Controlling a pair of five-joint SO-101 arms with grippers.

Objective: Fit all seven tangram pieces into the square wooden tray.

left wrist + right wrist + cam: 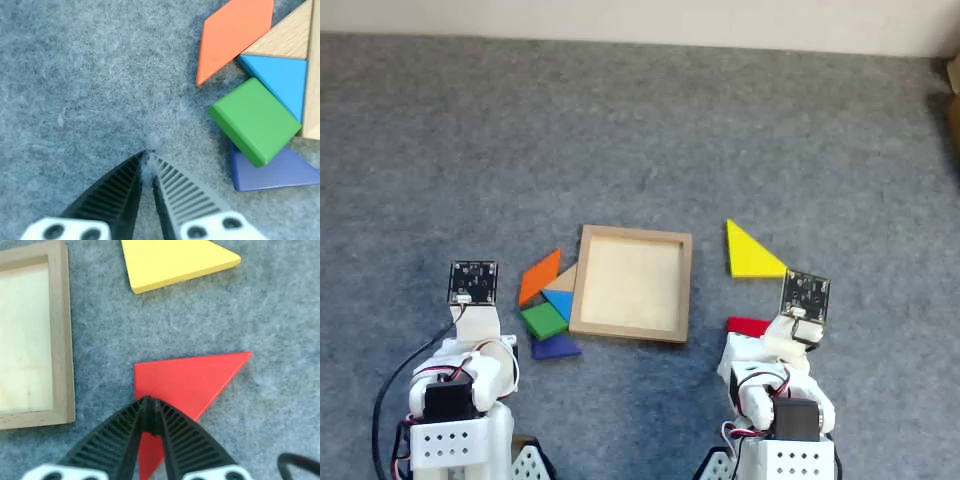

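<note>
The square wooden tray (635, 234) sits about midway between the surface's (640, 120) left and right edges, nearer its near edge, between the two arms. It is one tray, with a raised light-wood rim around a pale, smooth floor.

All seven pieces lie outside it on the grey, felt-like surface: five triangles, one square and one parallelogram. Five crowd the tray's side that faces the left edge. They are the orange parallelogram (235, 35), the unpainted wooden triangle (285, 36), the blue triangle (280, 77), the thick green square (255, 120) and the purple triangle (272, 172). Toward the right edge lie the yellow triangle (172, 260), apart from the tray, and the red triangle (185, 382), closer to the near edge.

The left pincer (149, 156) is closed tip to tip with nothing in it. It points at bare felt, with the five-piece cluster just beside it on the tray side. The right pincer (149, 401) is likewise closed and empty, its ribbed black tips over the red triangle; whether they touch it cannot be told.
</note>
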